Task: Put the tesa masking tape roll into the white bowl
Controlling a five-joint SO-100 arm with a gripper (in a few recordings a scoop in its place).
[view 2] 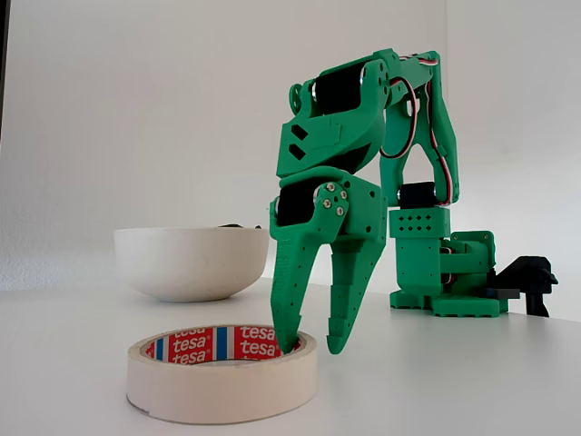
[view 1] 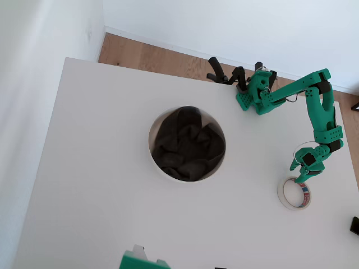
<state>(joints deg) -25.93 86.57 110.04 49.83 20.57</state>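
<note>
The tesa masking tape roll (view 1: pixel 294 193) (view 2: pixel 222 374) lies flat on the white table near its right edge, red and blue label showing on its inner core. My green gripper (view 1: pixel 299 178) (view 2: pixel 311 348) points down at the roll and is open. In the fixed view one finger (view 2: pixel 292 300) dips inside the roll's hole and the other finger (view 2: pixel 349 291) hangs just outside its wall. The tape sits on the table, not lifted. The white bowl (view 1: pixel 150 140) (view 2: pixel 191 263) stands mid-table, well to the left of the roll in the overhead view, with dark charcoal cloth (view 1: pixel 188 144) inside.
The arm's base (view 1: pixel 258 92) is fixed at the table's far edge, beside black clamps (view 1: pixel 224 73). A green block (view 1: pixel 140 260) pokes in at the near edge. A small dark object (view 1: pixel 354 225) sits at the right edge, close to the roll.
</note>
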